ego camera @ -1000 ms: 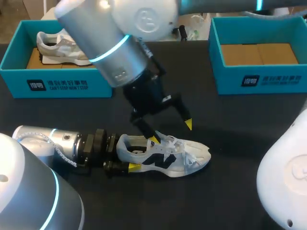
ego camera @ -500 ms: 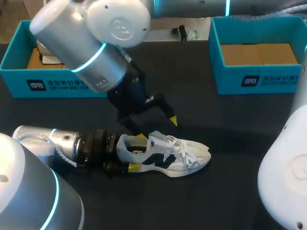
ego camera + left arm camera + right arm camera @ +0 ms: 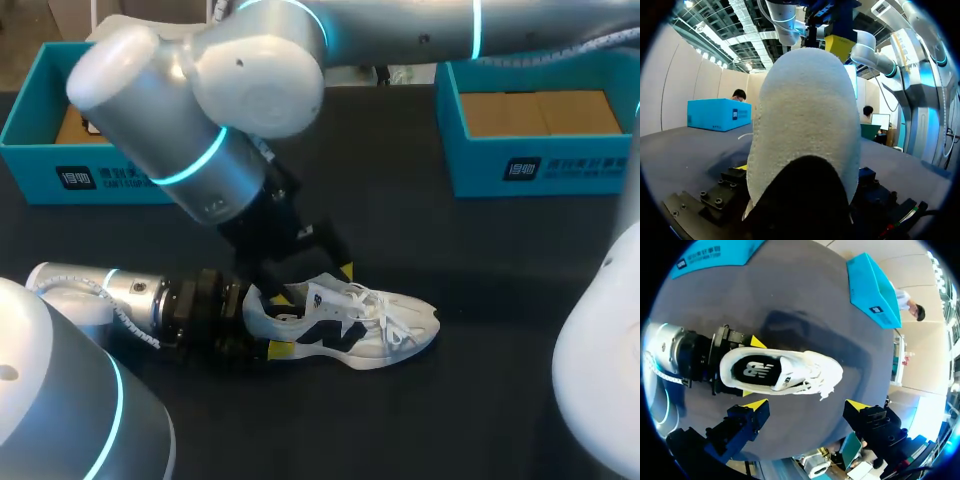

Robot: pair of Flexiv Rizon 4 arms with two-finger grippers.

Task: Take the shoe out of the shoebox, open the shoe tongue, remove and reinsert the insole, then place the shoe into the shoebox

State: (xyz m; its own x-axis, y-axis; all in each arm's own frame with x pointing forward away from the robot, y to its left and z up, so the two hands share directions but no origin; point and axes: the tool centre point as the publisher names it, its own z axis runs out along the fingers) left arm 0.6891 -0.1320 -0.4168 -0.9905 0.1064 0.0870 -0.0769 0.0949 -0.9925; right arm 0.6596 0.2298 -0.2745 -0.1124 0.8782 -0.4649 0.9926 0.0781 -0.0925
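Head view: shoe (image 3: pixel 345 325) is being kept upright on its sole mid-table (image 3: pixel 480 270), toe pointing right, well apart from left box (image 3: pixel 40 150) and right box (image 3: pixel 540 170). Heel (image 3: pixel 805 115) is being pinched from both sides by left gripper (image 3: pixel 265 322), its arm lying low along the table. Right gripper (image 3: pixel 316 284) is being held spread wide just over the shoe collar, one yellow tip at the heel opening, the other behind the tongue; nothing is being gripped by it. Bare tabletop is showing between toe and right box and along the near edge. Left box is being partly hidden by right arm (image 3: pixel 200 130). Versus 1 s ago: right gripper is being brought left and lower toward the shoe opening; shoe and left gripper are being kept in place.
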